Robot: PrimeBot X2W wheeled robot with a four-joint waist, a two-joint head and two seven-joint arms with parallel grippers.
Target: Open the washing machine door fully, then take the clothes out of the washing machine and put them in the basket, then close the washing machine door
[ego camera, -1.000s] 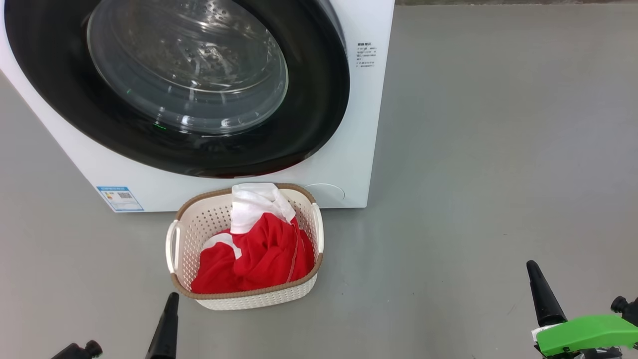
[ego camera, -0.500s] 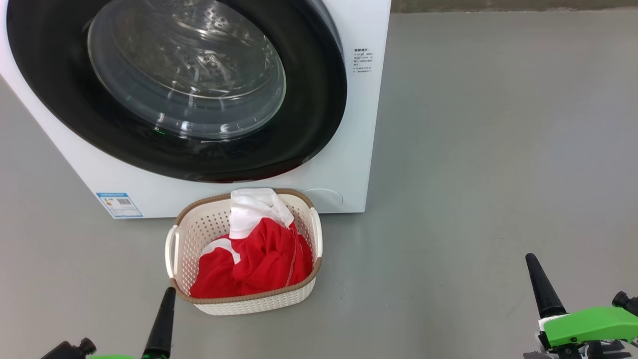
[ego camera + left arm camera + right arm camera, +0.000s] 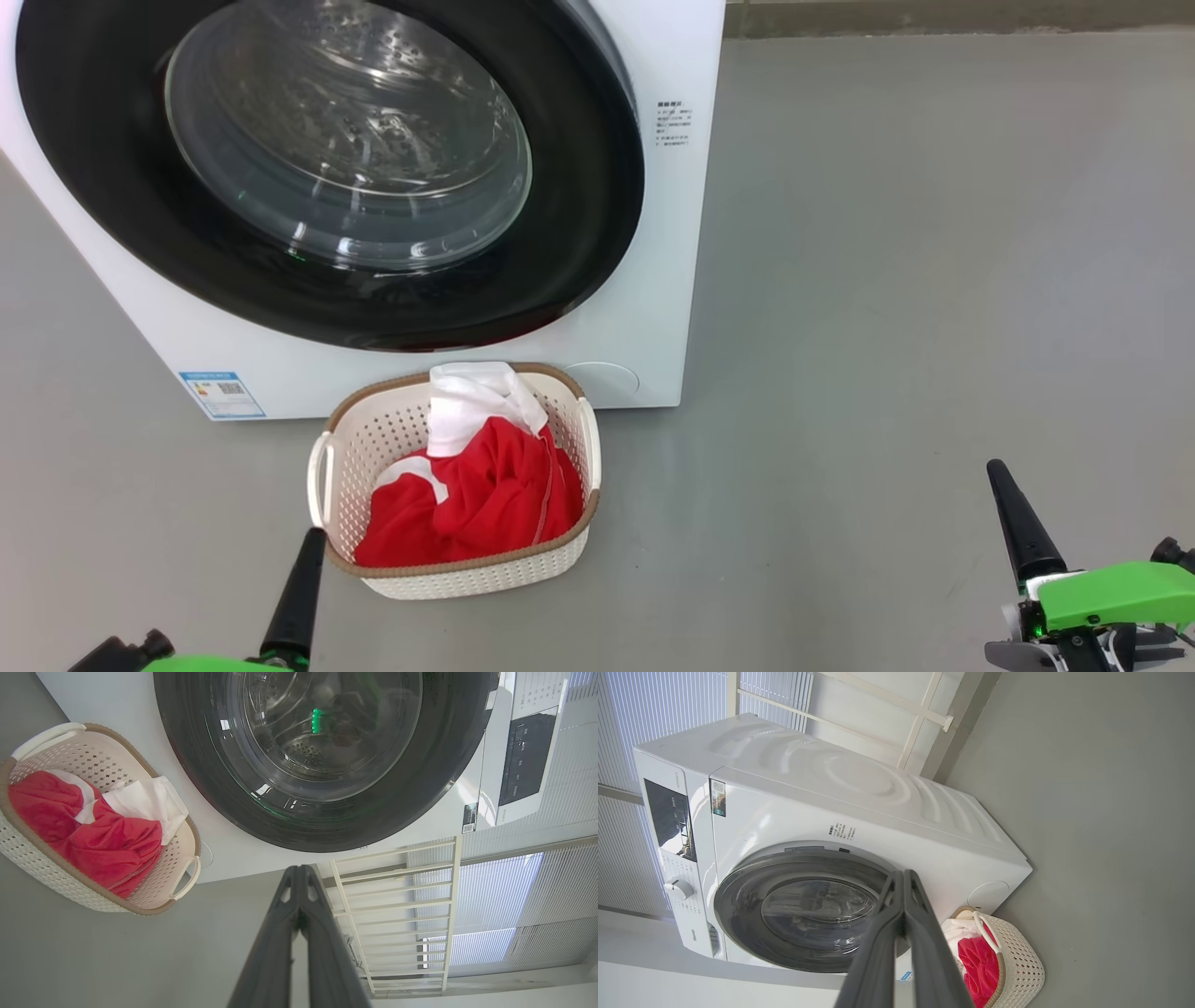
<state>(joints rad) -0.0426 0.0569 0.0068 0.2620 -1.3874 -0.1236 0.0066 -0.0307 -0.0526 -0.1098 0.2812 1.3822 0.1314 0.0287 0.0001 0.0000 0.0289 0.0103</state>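
The washing machine door (image 3: 345, 149) lies flat against the front of the washing machine (image 3: 672, 233), its black rim showing no gap in the head view or the right wrist view, so I judge it closed. Through the glass the steel drum looks bare. Just in front of the machine, on the grey floor (image 3: 887, 327), stands the basket (image 3: 448, 567), touching or almost touching the white front panel below the door. The clothes (image 3: 476, 504) lie inside it, a red heap with a white part propped against the far wall and lying over the rim.

The left tool (image 3: 313, 546) sits at the basket's near left corner, just beside the rim and pointing away towards the machine; its two fingers are pressed together and hold nothing, as the left wrist view (image 3: 297, 870) confirms. The right tool (image 3: 1004, 485) is far off to the right over bare floor, likewise closed and empty (image 3: 903, 875).

Judging from this layout, all three steps look done. If the door needed a last press to latch, it lies straight ahead of the left tool and ahead and to the left of the right one, and the left arm is clearly the nearer one.
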